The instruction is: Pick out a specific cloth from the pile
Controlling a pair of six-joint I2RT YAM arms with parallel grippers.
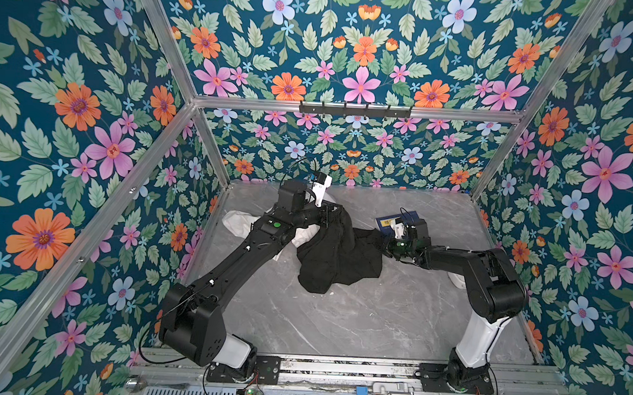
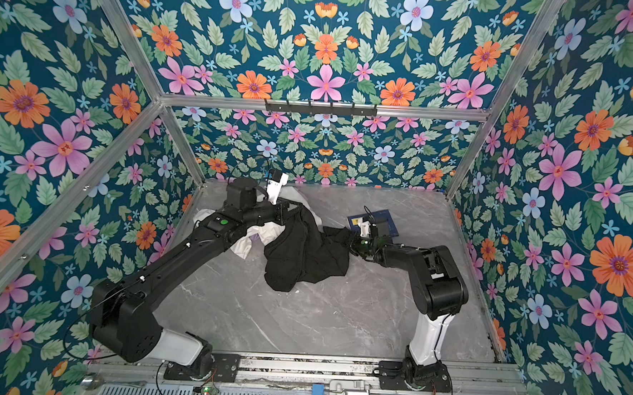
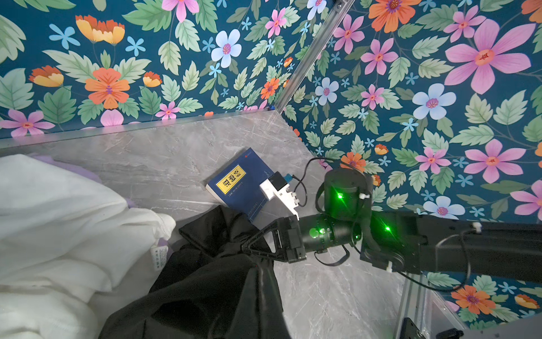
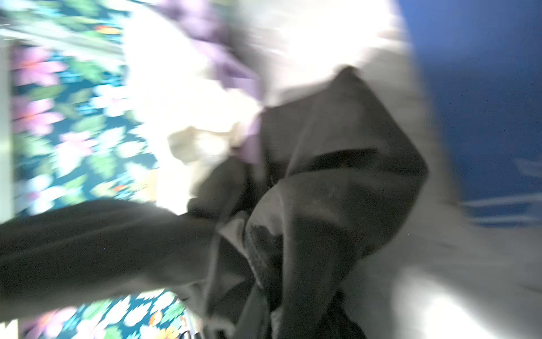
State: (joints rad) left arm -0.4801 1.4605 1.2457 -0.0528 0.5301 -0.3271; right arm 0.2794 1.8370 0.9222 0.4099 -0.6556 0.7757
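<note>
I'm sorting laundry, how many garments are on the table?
3. The black cloth spreads mid-table, the white garment lies left of it, a lilac cloth peeks from behind the white. More may be hidden.

top views: high, downward, whole table (image 1: 338, 318) | wrist views: close, sharing cloth (image 3: 205, 293)

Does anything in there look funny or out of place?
A blue book lies on the table near the right gripper, which is odd among laundry. The black cloth hangs from the left gripper and reaches to the right one.
</note>
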